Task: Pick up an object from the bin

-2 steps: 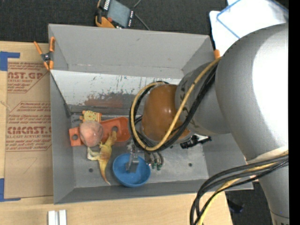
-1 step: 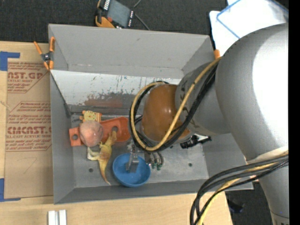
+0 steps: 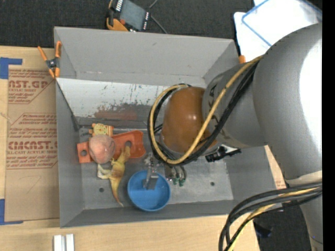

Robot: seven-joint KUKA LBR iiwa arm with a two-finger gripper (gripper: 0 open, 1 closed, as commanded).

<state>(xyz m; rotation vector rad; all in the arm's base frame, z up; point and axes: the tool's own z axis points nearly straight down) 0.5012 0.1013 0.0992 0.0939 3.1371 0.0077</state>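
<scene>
**The Gripper Is Right Over the Blue Bowl**

From where I stand, the big grey arm comes into the bin (image 3: 209,184) from the right. Its gripper (image 3: 152,181) points down at a round blue bowl (image 3: 140,198). The bowl sits on the bin floor close to the near wall, a bit left of the middle. The tip of the gripper looks to be just inside the bowl's mouth, on the side nearest the back wall.

I cannot tell if the gripper is open or closed. The wrist and its loops of cable sit right on top of it, and the tip is dark and thin.

So I think the bowl is straight under the gripper, not off to one side. The bowl is round and has no long way to line up with (any turn of the wrist should do). What I think matters is the thin rim. To pinch it, one side of the gripper would have to go inside the bowl and the other side outside.

Other things lie to the left. A yellow toy lizard lies just beside the bowl. A pink ball (image 3: 101,148) and a flat orange piece (image 3: 133,143) lie a bit farther off. I think a slip to the left could bump the toy lizard.
</scene>
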